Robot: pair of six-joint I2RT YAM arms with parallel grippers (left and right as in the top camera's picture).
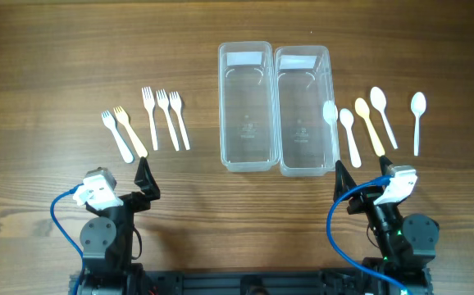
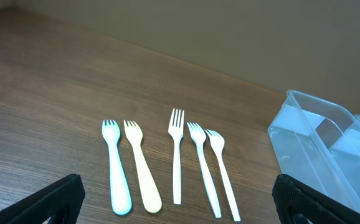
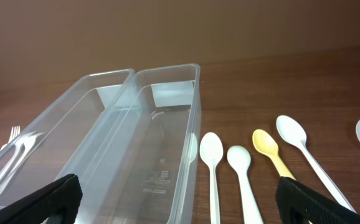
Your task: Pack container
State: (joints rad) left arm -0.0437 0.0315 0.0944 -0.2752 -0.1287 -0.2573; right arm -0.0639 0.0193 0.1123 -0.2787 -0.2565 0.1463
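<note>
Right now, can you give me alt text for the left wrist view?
Five plastic forks lie side by side on the wooden table: a broad white fork, a cream fork, then three slim white forks. Clear containers sit at the right edge.

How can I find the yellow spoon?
Find the two clear containers in the middle of the wooden table; five spoons lie in a row on their right. The yellow spoon is the middle one, cream-coloured while its four neighbours are white.

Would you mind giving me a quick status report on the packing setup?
Left gripper, right gripper open, empty. Both containers empty, side by side. Five forks left, five spoons right, unpacked. Nothing blocking.
</note>
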